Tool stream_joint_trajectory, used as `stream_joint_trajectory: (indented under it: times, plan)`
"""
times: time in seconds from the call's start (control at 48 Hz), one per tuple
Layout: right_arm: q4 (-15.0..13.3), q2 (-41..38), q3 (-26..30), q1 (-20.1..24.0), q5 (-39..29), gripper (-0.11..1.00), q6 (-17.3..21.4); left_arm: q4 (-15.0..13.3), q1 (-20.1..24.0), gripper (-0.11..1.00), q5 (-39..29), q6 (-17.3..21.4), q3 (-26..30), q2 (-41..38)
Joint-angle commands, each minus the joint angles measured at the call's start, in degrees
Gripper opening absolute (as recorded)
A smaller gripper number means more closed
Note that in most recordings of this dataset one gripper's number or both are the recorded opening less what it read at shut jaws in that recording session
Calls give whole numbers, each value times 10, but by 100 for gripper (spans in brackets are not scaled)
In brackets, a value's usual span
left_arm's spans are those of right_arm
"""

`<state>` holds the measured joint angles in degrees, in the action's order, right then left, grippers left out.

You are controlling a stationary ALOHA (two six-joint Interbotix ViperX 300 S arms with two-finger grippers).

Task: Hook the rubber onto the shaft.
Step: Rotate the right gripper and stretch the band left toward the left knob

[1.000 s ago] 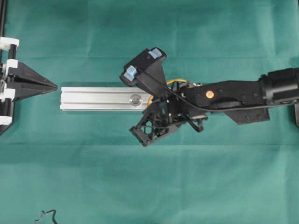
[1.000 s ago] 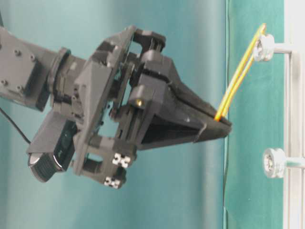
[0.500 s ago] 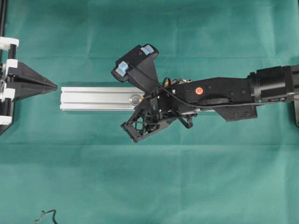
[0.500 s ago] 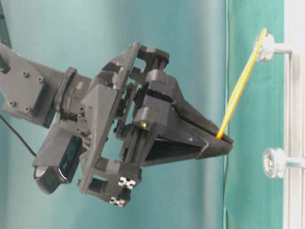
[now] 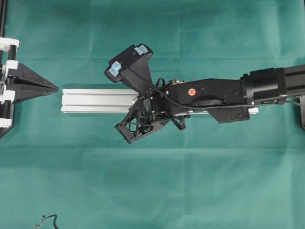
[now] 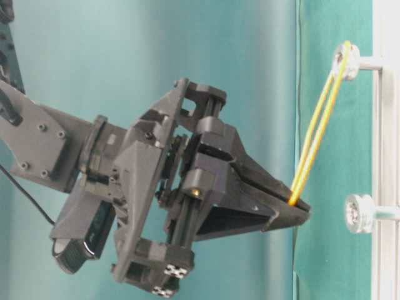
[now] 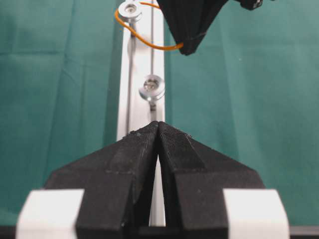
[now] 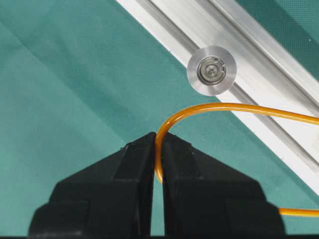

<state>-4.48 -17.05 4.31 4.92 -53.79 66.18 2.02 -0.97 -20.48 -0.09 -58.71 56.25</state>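
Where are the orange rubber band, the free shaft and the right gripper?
orange rubber band (image 8: pixel 219 106): right wrist view, on its curved strand.
free shaft (image 8: pixel 212 70): right wrist view, on its round head.
right gripper (image 8: pixel 158 149): right wrist view, between its fingertips.

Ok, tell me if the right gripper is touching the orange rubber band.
Touching. The right wrist view shows the right gripper pinching the orange rubber band between its shut jaws.

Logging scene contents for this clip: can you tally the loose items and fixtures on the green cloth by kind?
Orange rubber band: 1
Silver aluminium rail: 1
Flanged shafts on the rail: 2
Black squiggly cord: 1
Total: 5
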Motion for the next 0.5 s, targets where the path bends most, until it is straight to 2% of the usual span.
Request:
stream_joint_trajectory:
  times: [0.0, 0.479]
  plan:
    - [-2, 10, 18, 0, 4, 6, 1, 1, -2, 0, 4, 1, 18, -2]
    - [-4, -4, 18, -10, 24, 6, 1, 2, -2, 0, 4, 2, 18, -2]
